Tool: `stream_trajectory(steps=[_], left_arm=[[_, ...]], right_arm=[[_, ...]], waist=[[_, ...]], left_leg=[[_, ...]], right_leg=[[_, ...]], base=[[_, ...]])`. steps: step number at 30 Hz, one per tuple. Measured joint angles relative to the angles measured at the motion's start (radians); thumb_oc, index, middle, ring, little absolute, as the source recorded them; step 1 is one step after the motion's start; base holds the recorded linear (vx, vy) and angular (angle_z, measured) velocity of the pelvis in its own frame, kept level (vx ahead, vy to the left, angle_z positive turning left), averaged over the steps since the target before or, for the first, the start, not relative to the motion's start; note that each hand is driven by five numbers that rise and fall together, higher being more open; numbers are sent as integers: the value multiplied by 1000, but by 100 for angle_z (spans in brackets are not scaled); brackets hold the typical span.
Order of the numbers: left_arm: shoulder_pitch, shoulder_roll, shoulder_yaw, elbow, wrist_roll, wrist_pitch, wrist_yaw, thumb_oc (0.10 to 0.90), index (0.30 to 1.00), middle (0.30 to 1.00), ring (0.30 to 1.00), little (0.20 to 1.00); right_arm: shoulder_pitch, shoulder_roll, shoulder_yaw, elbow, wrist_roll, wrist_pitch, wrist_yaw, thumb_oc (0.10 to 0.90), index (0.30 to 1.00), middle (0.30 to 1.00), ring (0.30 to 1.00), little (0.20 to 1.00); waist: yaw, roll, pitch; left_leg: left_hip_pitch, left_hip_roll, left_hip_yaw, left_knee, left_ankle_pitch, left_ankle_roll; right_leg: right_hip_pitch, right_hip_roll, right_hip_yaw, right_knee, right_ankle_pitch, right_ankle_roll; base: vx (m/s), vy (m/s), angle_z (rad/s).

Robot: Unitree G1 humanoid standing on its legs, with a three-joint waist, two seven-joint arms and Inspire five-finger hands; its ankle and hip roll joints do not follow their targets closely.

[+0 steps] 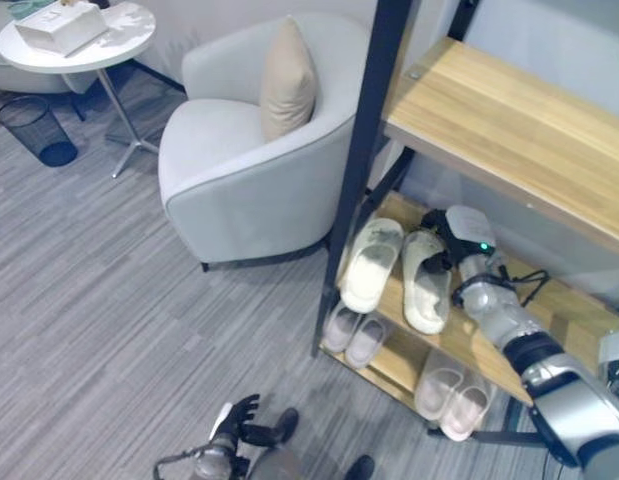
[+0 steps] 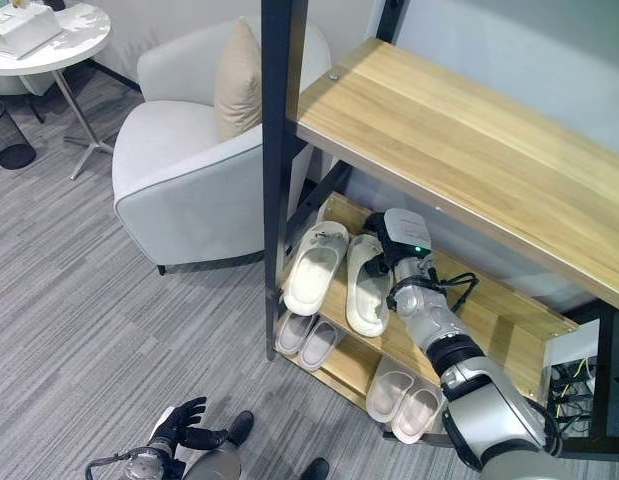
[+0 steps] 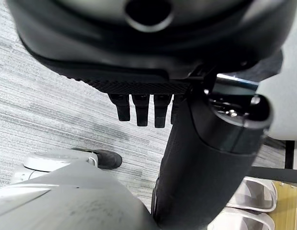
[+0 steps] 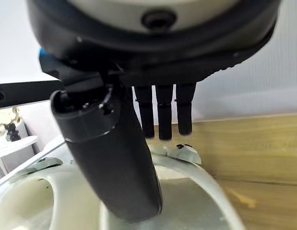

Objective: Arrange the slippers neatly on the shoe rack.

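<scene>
Fingers of the right hand (image 2: 387, 243) reach in nearly level over the toe end of one cream slipper (image 2: 367, 285) on the middle shelf (image 2: 489, 325) of the shoe rack (image 2: 459, 130). The wrist view shows the fingers (image 4: 160, 115) straight and the thumb (image 4: 114, 158) lying down on the slipper's pale rim, so the hand looks apart and pressing or nudging, not curled tight around it. Just beside that slipper lies its partner, the other cream slipper (image 2: 314, 268), and the two point the same way with their heels toward the front edge. They look smooth inside, with wide bands over the top. On the bottom shelf sit two more pairs, pale pink slippers (image 2: 307, 340) and lighter pink slippers (image 2: 404, 397), each pair side by side. The left hand (image 2: 179, 422) hangs low over the grey floor (image 2: 79, 300) with its fingers loose and apart, holding nothing. I think the job is almost done, since all the slippers I can see are on the rack. What may be left is a small push to line the cream pair up straight. A white armchair (image 2: 189, 180) with a beige cushion (image 2: 237, 80) stands beside the rack.
</scene>
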Motion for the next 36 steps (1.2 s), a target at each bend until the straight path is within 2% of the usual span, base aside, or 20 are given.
stream_trajectory(steps=[5,13,24,28,31,32,36], left_arm=[[-2,-11,3,1,0,1,3,800,900,900,900,900],[-2,-11,5,8,1,2,10,800,900,900,900,900],[7,-14,31,17,1,19,15,800,900,900,900,900],[11,-18,47,16,1,21,11,800,900,900,900,900],[14,-16,46,18,3,22,10,800,900,900,900,900],[18,-16,47,20,3,22,10,800,900,900,900,900],[18,-20,46,22,3,23,9,800,900,900,900,900]], right_arm=[[7,0,0,-58,0,1,0,800,900,900,900,900],[41,-2,-11,-148,-1,-6,10,800,900,900,900,900],[195,-37,-64,-332,-1,-23,49,800,900,900,900,900],[313,-38,-161,-423,9,-34,64,800,900,900,900,900],[383,-8,-230,-445,95,-56,64,800,900,900,900,900],[415,44,-282,-445,164,-69,54,800,900,900,900,900],[462,118,-311,-434,426,-74,49,800,900,900,900,900]], waist=[[-11,16,13],[-40,17,14],[-63,18,14],[-67,18,15],[-88,22,17],[-89,22,17],[-99,36,25]], left_leg=[[1,1,1,0,0,0],[7,1,8,0,0,1],[27,5,34,0,-4,2],[28,5,35,0,-4,2],[37,5,37,0,-4,3],[43,5,37,0,-7,2],[44,5,44,0,-7,2]], right_leg=[[0,0,2,0,0,0],[2,-1,8,0,0,0],[9,0,36,0,5,-4],[9,0,37,0,5,-4],[17,-1,39,0,6,-4],[24,-1,38,0,5,-3],[21,-1,45,0,5,-2]], base=[[0,0,0],[0,-1,-1],[-2,-6,-7],[0,0,0],[0,0,0],[0,0,0],[-5,4,-3]])
